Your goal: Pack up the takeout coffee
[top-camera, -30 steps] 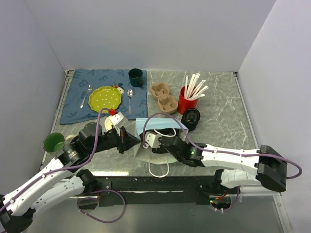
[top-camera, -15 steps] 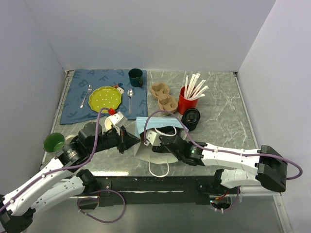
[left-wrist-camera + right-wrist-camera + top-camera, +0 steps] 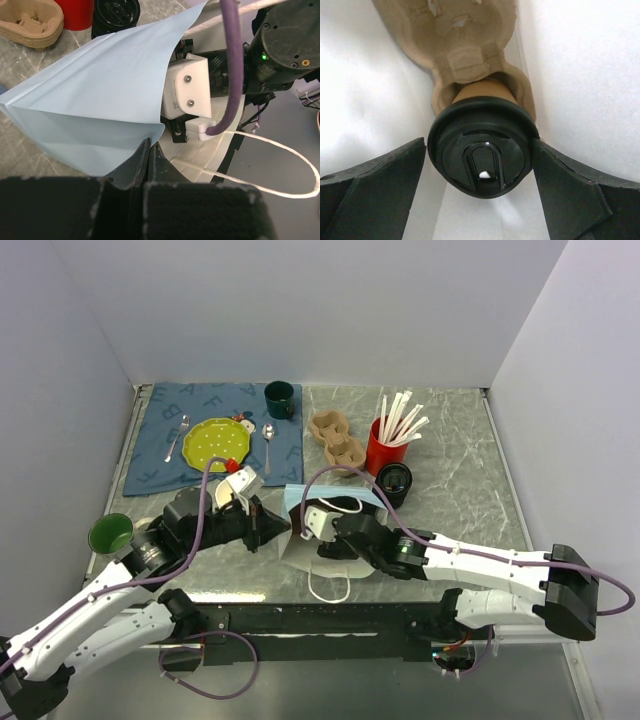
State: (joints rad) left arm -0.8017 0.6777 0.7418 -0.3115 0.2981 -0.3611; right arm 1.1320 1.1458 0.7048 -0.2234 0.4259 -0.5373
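The takeout coffee [image 3: 482, 152], a brown paper cup with a black lid, sits in a cardboard carrier [image 3: 455, 40] inside the pale blue paper bag [image 3: 300, 502]. My right gripper [image 3: 479, 145] reaches into the bag and is open, one finger on each side of the lid. There is a small gap at the left finger [image 3: 380, 185], and the right finger [image 3: 570, 190] is close against the rim. From above, the bag hides the cup and the right fingers. My left gripper [image 3: 150, 146] is shut on the left edge of the bag's mouth [image 3: 100, 90].
Behind the bag stand a black round cup [image 3: 393, 480], a red cup of straws [image 3: 385, 445] and stacked cardboard carriers [image 3: 335, 440]. A green plate [image 3: 215, 443], cutlery and a dark green mug [image 3: 280, 398] lie on the blue cloth. A green cup [image 3: 110, 533] stands at the left.
My right jaws have spread wider, and the right arm has shifted slightly to the right. The left gripper still holds the bag's edge in the same place.
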